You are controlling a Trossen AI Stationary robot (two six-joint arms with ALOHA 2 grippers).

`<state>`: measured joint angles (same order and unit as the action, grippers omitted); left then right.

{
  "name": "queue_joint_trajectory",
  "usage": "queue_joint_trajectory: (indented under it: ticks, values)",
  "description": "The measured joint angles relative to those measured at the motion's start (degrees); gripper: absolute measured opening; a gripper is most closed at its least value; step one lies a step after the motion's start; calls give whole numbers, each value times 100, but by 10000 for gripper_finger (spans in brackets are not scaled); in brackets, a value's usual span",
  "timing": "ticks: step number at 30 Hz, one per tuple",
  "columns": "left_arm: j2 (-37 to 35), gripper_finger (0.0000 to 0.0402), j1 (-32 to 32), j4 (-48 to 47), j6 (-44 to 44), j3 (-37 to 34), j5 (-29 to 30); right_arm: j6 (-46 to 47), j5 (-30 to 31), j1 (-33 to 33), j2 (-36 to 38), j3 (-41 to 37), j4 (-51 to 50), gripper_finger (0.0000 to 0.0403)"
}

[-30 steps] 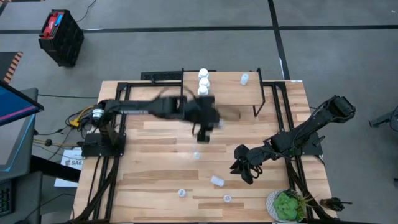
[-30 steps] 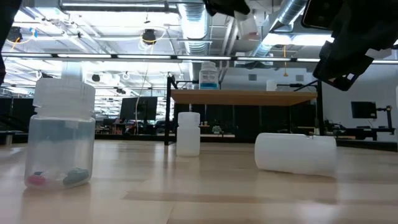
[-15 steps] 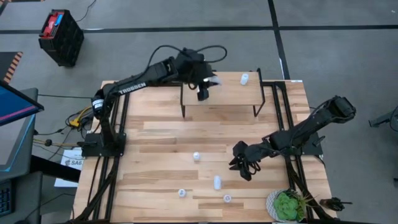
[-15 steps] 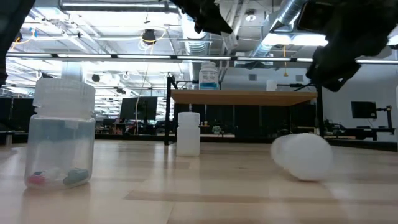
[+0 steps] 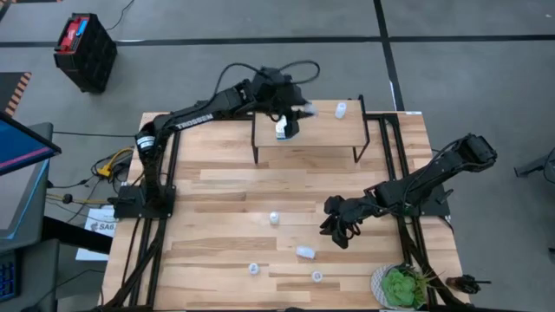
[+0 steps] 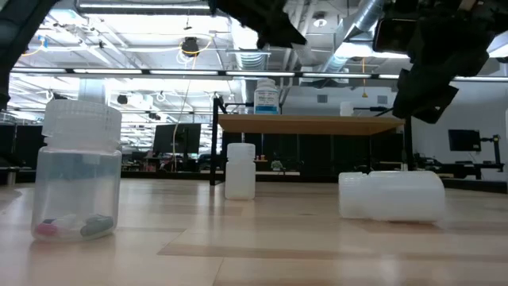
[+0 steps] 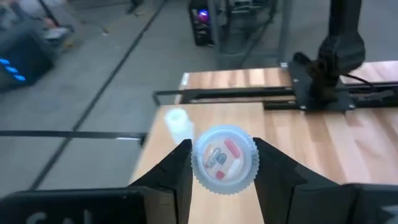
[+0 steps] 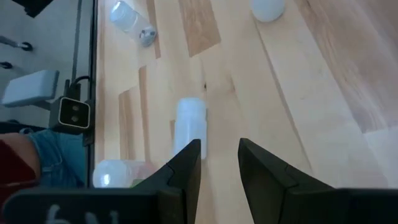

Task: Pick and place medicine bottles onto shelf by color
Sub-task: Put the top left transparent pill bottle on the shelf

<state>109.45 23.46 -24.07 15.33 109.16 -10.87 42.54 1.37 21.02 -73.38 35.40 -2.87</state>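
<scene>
My left gripper (image 5: 302,109) is over the left part of the shelf (image 5: 325,139), shut on a translucent pale blue medicine bottle (image 7: 224,158) with pills inside. Another small bottle (image 5: 341,109) stands on the shelf's far right part. A white bottle (image 5: 282,130) shows on the shelf beside the arm. My right gripper (image 5: 336,234) hangs open over the table; in front of it a white bottle (image 8: 189,121) lies on its side. An upright white bottle (image 5: 274,217) and two small bottles (image 5: 253,269) (image 5: 317,276) stand on the table. My left gripper pinches the pale blue bottle by its round sides (image 7: 198,163) between the two fingers. The bottle lies along the fingers, one round end facing the wrist camera. The fingers come slanting down from the table's left. Whether the bottle touches the shelf, I cannot tell.
A potted green plant (image 5: 399,286) stands at the table's near right corner. The shelf's thin black legs (image 5: 357,143) stand on the table's far part. A red and black crate (image 5: 85,50) is on the floor beyond the table.
My left gripper has swung from above the middle of the table toward the far edge, carrying the pale blue bottle over the shelf, and has turned toward the right. The lying white bottle has spun about on the table and lies sideways again.
</scene>
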Motion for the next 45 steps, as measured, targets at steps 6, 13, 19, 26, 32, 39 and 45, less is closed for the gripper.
queue_joint_trajectory:
  ticks: [6,13,19,26,32,39,45]
  values:
    - [406,108,-104,13,-2,-6,-31,179,0,184,1,0,-15,131]
    - [520,108,-133,-492,-96,-9,242,391,-2,460,1,0,-13,131]
    - [515,110,-276,-1050,-204,-7,324,418,-2,572,1,0,-12,131]
    - [623,109,-587,-1096,-8,-1,632,416,0,603,1,0,-13,131]
    - [708,111,-620,-991,99,-11,862,414,2,603,2,0,-9,131]
    - [693,111,-502,-845,157,-7,965,413,2,603,0,0,-10,131]
    - [693,113,-426,-853,244,-7,963,412,4,603,1,0,-11,131]
